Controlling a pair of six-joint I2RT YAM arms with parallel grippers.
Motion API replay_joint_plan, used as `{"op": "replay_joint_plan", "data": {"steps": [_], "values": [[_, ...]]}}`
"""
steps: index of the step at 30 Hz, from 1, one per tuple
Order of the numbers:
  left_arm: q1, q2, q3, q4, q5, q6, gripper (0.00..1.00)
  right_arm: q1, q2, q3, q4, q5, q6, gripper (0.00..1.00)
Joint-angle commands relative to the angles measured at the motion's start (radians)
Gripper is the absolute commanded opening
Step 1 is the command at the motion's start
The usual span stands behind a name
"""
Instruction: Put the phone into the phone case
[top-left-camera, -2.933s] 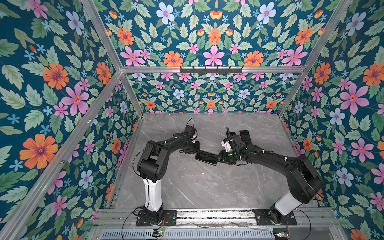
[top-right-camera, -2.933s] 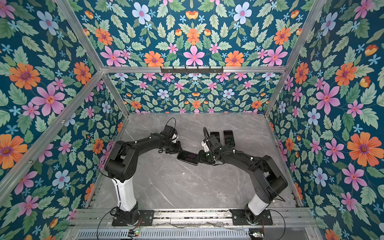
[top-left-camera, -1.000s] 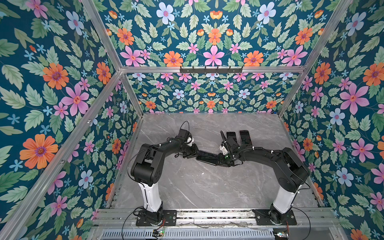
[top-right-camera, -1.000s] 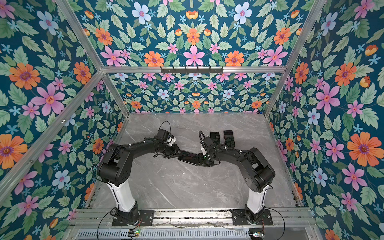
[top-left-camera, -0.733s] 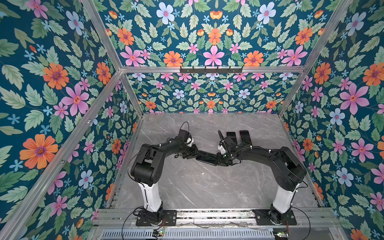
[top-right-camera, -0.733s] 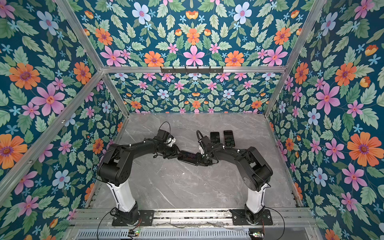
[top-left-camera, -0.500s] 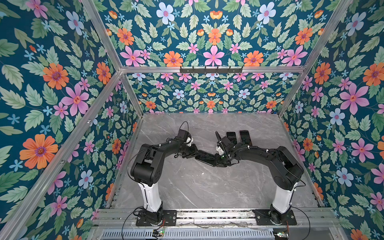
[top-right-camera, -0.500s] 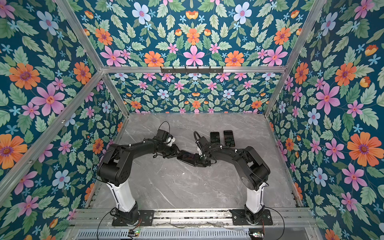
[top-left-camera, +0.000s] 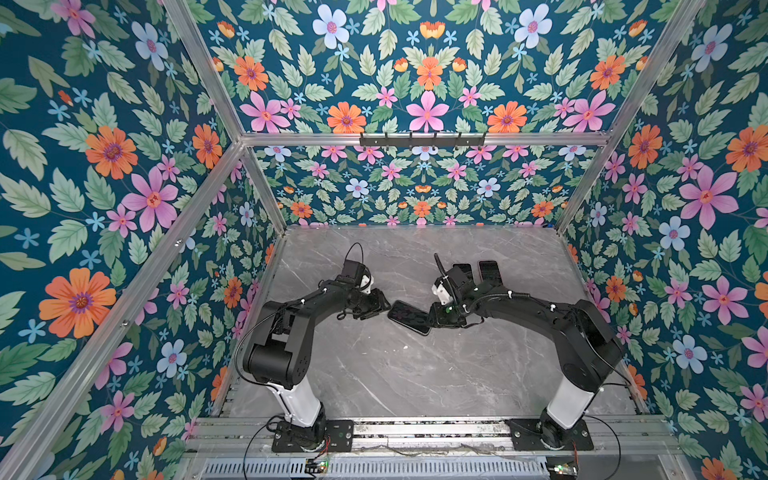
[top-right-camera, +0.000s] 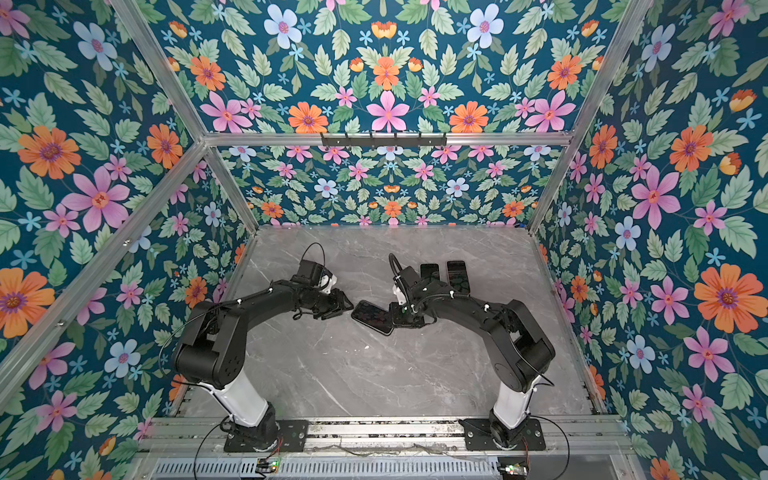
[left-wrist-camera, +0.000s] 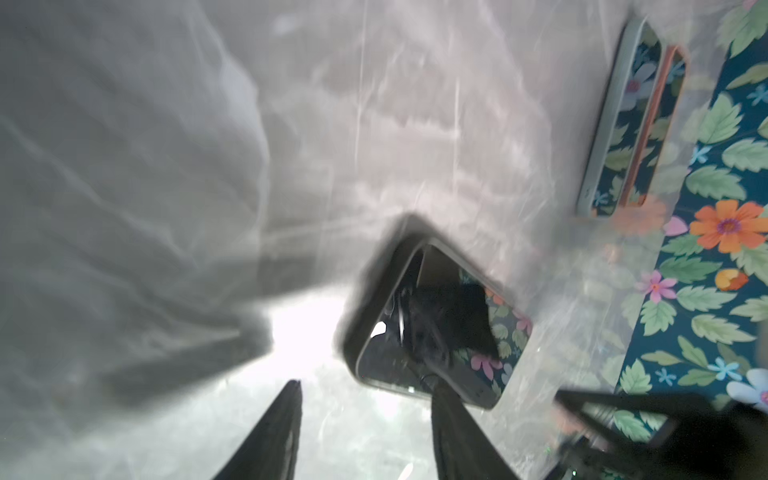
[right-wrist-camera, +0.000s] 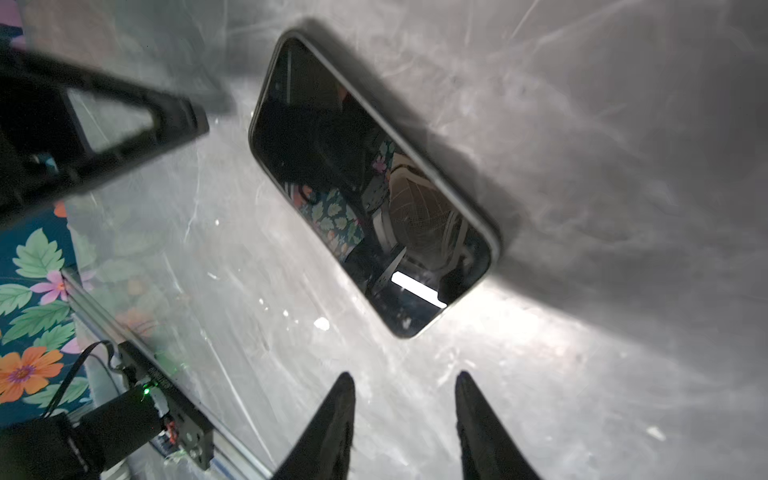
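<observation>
Left gripper (left-wrist-camera: 368, 388) and right gripper (right-wrist-camera: 404, 376) were found spread, empty — the phone (top-left-camera: 409, 318) was seen flat between them, mid-frame.

No text, label, brand, number or sign could be read on any surface in these views.

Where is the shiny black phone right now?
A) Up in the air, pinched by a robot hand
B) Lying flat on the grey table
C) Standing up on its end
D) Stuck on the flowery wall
B: the phone lies flat, screen up, on the grey table, and the right gripper is open and clear of it.
</observation>
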Motion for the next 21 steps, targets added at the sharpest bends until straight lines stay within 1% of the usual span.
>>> {"op": "replay_joint_plan", "data": {"steps": [1, 6, 9, 12, 21], "values": [[-0.013, -0.036, -0.047, 0.029, 0.028, -0.038, 0.54, -0.043, 0.054, 0.039, 0.048, -0.032, -0.078, 0.45], [-0.07, -0.086, -0.137, 0.127, 0.09, -0.12, 0.53, -0.065, 0.177, 0.144, 0.029, -0.09, -0.128, 0.54], [-0.084, -0.103, -0.177, 0.172, 0.108, -0.147, 0.52, -0.065, 0.221, 0.176, 0.012, -0.136, -0.137, 0.56], [-0.089, -0.111, -0.201, 0.192, 0.113, -0.16, 0.51, -0.063, 0.224, 0.159, 0.024, -0.183, -0.123, 0.53], [-0.104, -0.084, -0.224, 0.251, 0.134, -0.181, 0.45, -0.015, 0.176, 0.056, 0.056, -0.214, -0.08, 0.43]]}}
